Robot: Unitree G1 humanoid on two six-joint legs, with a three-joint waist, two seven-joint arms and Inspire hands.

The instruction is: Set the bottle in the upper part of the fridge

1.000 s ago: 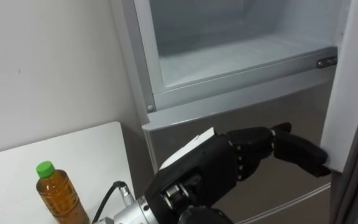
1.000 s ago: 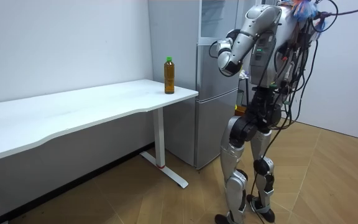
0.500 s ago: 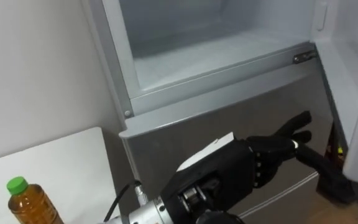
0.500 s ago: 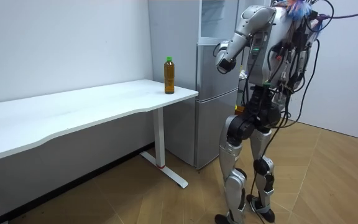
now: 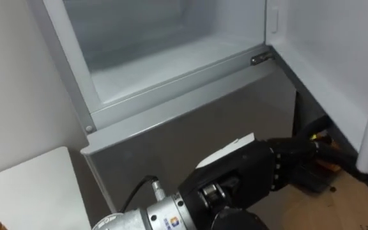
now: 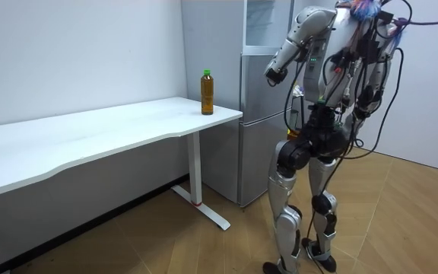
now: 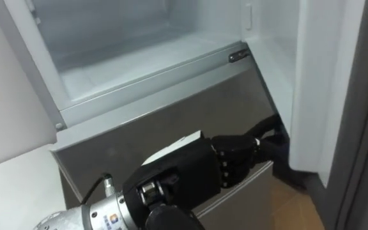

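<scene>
Table: a long white desk (image 6: 90,133) runs along the wall at the room view's left, its end just beside the fridge.
Bottle: there it is, green cap, amber liquid, the bottle (image 6: 207,91) standing upright near the table's fridge end. Nothing touches it, and it is well apart from the raised hand.
Robot: on both feet on the wood floor, right in front of the fridge (image 6: 257,152), one arm lifted to chest height.
Upper compartment: wide open, the pale inside (image 5: 165,64) bare down to its floor, grey frame all round.
Lower door: the grey lower door (image 5: 171,147) is closed, directly under that opening.
Left hand: the left hand (image 5: 254,179) comes in from the lower left, held in front of the lower door. Its dark fingers (image 5: 289,160) are stretched out and loosely apart, pointing right, holding nothing.
Hinge: a small metal hinge bracket (image 5: 261,58) sits at the right corner of the compartment sill.
Upper door: the upper door (image 5: 337,76) is swung open on the right, white inner face turned towards the camera.
</scene>
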